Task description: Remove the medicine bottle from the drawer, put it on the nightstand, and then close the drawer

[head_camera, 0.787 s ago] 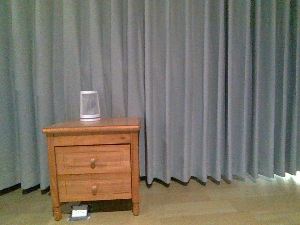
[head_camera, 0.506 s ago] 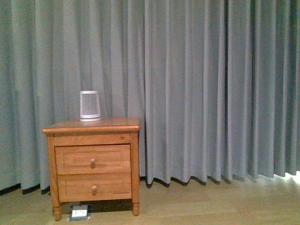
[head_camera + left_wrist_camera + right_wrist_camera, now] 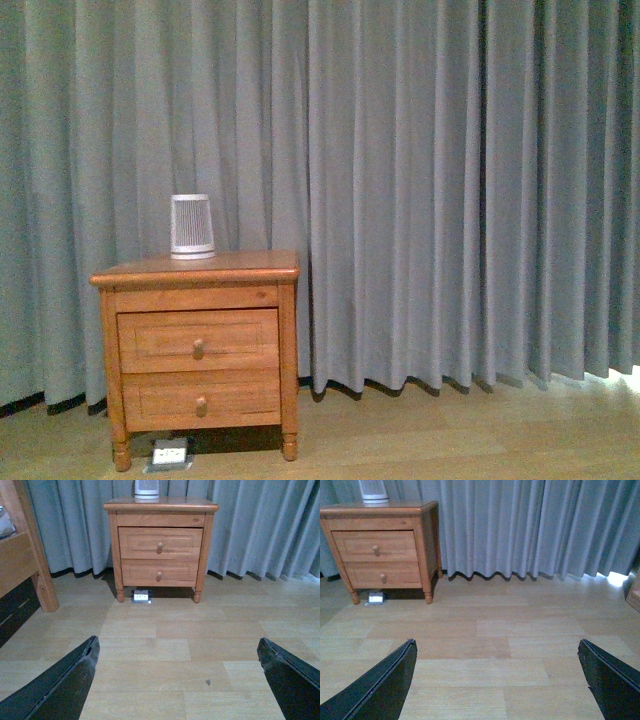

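My left gripper (image 3: 176, 644) is spread wide, its two black fingers (image 3: 60, 687) far apart with only bare wooden floor (image 3: 165, 650) between them; it holds nothing. My right gripper (image 3: 496, 644) is spread just as wide and is empty too, above the same floor. Both are well apart from the nightstand (image 3: 200, 270), which stands against the grey curtain (image 3: 450, 190). Its upper, taller drawer (image 3: 160, 340) sits flush and closed, as does the shorter drawer (image 3: 160, 400) below it. A ribbed white cylinder (image 3: 192, 226) stands on the top. The medicine bottle shows in none of my views, so I cannot tell where it is.
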Available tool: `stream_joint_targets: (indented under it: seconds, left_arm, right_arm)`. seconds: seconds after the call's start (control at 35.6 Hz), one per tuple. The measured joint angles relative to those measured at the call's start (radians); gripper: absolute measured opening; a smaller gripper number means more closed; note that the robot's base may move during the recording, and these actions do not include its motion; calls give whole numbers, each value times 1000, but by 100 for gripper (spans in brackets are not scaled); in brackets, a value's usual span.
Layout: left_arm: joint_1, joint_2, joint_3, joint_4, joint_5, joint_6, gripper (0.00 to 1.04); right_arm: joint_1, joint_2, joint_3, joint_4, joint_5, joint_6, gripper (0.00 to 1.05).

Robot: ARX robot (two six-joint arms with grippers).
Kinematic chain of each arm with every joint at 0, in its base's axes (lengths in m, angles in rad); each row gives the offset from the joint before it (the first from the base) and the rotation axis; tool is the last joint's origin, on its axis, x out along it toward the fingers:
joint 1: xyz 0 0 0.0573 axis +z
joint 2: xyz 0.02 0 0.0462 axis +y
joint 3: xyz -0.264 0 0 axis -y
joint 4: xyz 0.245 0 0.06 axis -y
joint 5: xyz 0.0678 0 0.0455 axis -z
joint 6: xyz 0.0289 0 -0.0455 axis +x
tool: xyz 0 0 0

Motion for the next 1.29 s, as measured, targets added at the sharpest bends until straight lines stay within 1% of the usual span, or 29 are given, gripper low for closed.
stream_joint_targets:
  seconds: [1.29]
  left_arm:
    - [0, 0, 0, 0, 0, 0, 98]
  right_arm:
    - [0, 0, 0, 0, 0, 0, 98]
